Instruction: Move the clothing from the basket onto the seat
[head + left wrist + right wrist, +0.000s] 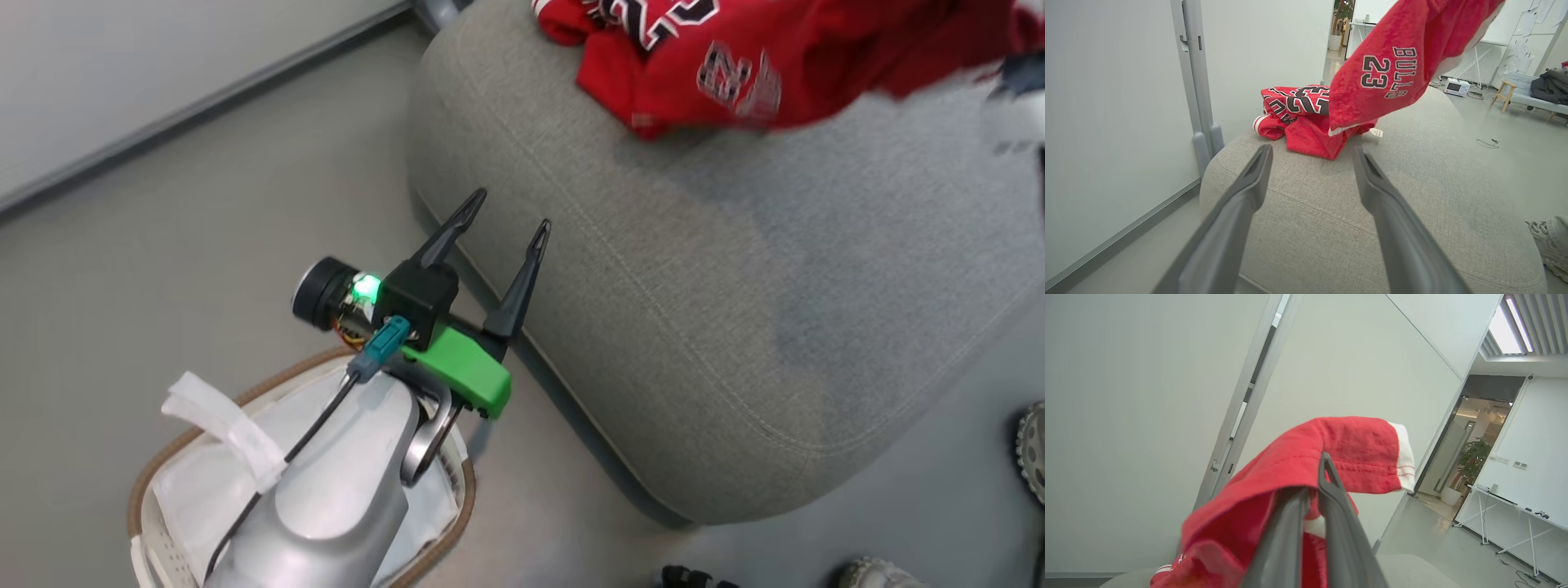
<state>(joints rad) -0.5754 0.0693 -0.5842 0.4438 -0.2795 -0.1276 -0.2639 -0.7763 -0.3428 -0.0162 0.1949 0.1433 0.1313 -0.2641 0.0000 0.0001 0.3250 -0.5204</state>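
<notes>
The clothing is red with "BULLS 23" lettering. One garment lies bunched on the far end of the grey seat [1412, 192], shown as a heap [1298, 110]. A second red garment [1392, 69] hangs above the seat, its lower edge near that heap. My right gripper [1314, 477] is shut on this garment's hem [1347, 453]. Both garments show at the top of the head view [735, 65]. My left gripper [510, 211] is open with nothing in it beside the seat's edge, above the basket [143, 482]. My left forearm hides much of the basket's white liner.
A wall and a grey partition post [1196, 81] stand just left of the seat. A person's shoe [1545, 245] is on the floor at the seat's right, and shoes [878, 573] show at the head view's bottom edge. Open floor lies between wall and basket.
</notes>
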